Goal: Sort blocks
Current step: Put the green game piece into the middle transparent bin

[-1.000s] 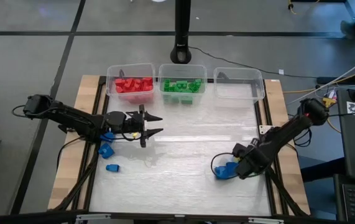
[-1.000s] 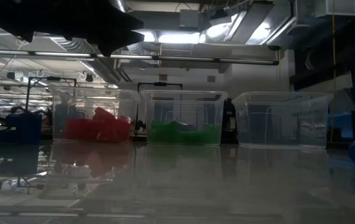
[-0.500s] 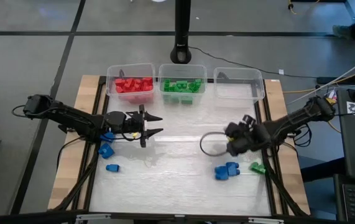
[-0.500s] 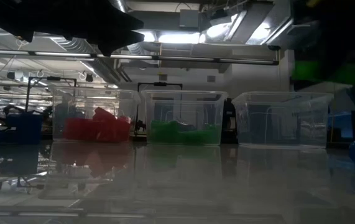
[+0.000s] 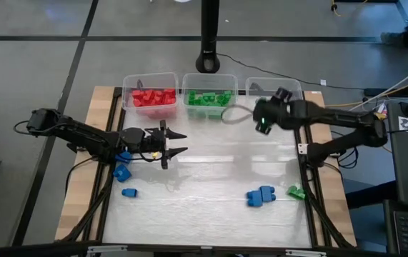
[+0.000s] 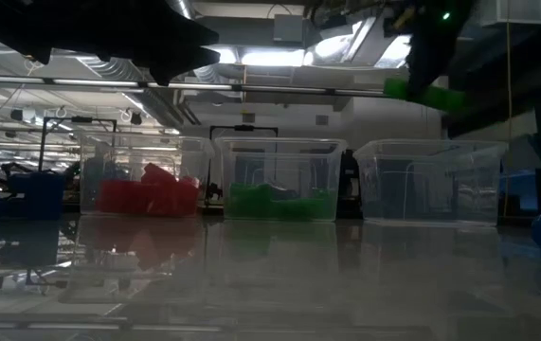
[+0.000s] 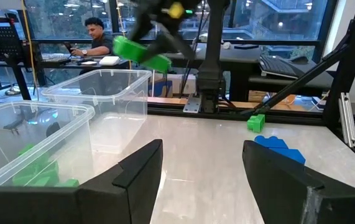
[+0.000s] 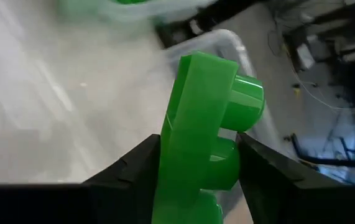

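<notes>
The right gripper [image 5: 263, 123], clamped on a green studded plastic brick [image 8: 202, 137], hangs between the clear green-filled bin [image 5: 209, 89] and the empty one, needing a carry over the green-filled bin, while the left gripper [image 5: 177, 143] waits half-open and empty.

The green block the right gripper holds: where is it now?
The green block is in the right gripper, raised above the table's far side, between the green bin and the empty bin.

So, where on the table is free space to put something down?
The table middle is bare, between left gripper and the blue blocks. The strip before the bins is free too. Crowded: around the left-edge blue blocks.
</notes>
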You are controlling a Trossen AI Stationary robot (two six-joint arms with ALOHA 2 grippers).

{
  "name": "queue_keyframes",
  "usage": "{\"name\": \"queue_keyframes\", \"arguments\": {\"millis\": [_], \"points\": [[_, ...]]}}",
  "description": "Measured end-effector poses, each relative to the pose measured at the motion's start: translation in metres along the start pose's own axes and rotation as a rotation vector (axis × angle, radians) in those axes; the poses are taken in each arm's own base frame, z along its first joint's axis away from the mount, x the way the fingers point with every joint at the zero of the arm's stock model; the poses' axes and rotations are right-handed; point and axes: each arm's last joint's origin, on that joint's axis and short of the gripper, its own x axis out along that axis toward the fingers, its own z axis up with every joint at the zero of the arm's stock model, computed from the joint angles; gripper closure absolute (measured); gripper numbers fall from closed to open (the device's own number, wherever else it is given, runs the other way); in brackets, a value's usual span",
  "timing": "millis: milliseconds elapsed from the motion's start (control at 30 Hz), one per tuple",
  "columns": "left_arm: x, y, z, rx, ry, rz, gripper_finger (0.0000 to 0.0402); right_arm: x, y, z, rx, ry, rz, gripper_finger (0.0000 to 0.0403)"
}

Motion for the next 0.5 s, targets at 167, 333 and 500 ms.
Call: {"name": "queue_keyframes", "arguments": {"millis": [167,333,500], "points": [[0.0,0.0,0.0,-0.004,0.001,0.0,0.0189,0.029,-0.031,0.006,0.004,0.03,-0.005,0.0215],[0.0,0.0,0.0,-0.003,0.002,0.0,0.0189,0.038,-0.044,0.02,0.039,-0.1,0.048,0.0221],[0.0,0.0,0.0,-0.001,0.002,0.0,0.0189,0.045,-0.048,0.047,0.05,-0.328,0.09,0.0219]]}}
